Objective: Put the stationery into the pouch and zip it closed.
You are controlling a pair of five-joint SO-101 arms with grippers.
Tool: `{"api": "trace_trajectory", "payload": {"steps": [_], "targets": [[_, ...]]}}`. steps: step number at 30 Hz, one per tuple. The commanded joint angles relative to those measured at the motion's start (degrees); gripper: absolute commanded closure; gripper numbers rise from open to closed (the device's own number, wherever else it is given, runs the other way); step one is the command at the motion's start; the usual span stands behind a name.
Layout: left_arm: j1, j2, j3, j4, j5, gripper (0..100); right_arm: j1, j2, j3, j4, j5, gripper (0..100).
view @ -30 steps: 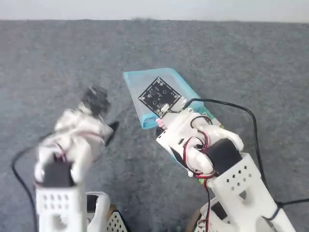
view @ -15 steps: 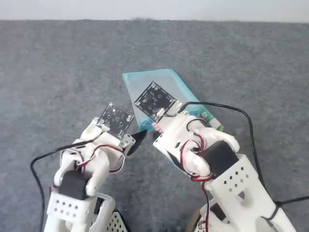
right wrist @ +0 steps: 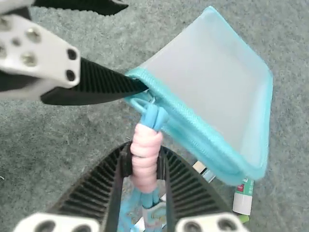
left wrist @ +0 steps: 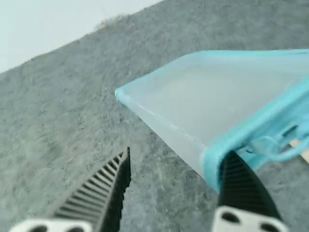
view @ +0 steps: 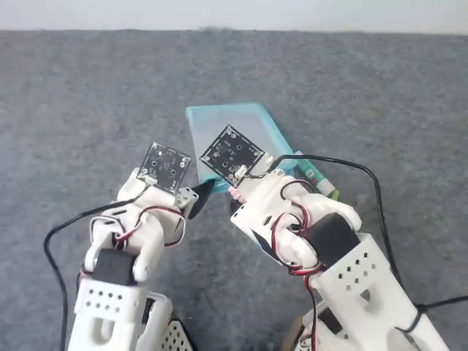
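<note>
My left hand (left wrist: 178, 155) has just swung in, open, seemingly touching the translucent turquoise zip pouch (left wrist: 217, 96) on the grey tabletop (left wrist: 63, 96), my right hand (right wrist: 143, 157) clamping its pink zipper pull (right wrist: 143, 145), so zipping probably comes next.

A grey, felt-like surface (view: 88, 95) fills the scene under even light; a pale wall (view: 234, 13) runs along its far edge.

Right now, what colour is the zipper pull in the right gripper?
Pink: the zipper pull sits clamped in the right gripper, clearest in the right wrist view.
</note>
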Motion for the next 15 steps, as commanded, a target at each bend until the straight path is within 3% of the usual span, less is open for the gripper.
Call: {"api": "trace_trajectory", "payload": {"steps": [1, 5, 11, 15], "targets": [[-0.88, 2.99, 0.04, -3.60, 0.53, 72, -0.75, -2.86, -0.70, 0.31, -0.35, 99.2], [-0.79, 5.10, 1.71, -7.74, 0.97, 72, -1.71, -4.35, -0.70, 0.92, 1.41, 99.2], [-1.05, 5.54, 2.59, -10.90, 5.89, 72, -10.33, -9.71, -0.35, 5.67, 4.66, 99.2], [-1.14, 5.54, 2.68, -11.69, 8.35, 72, -10.68, -11.12, -0.35, 6.20, 4.92, 99.2]]}}
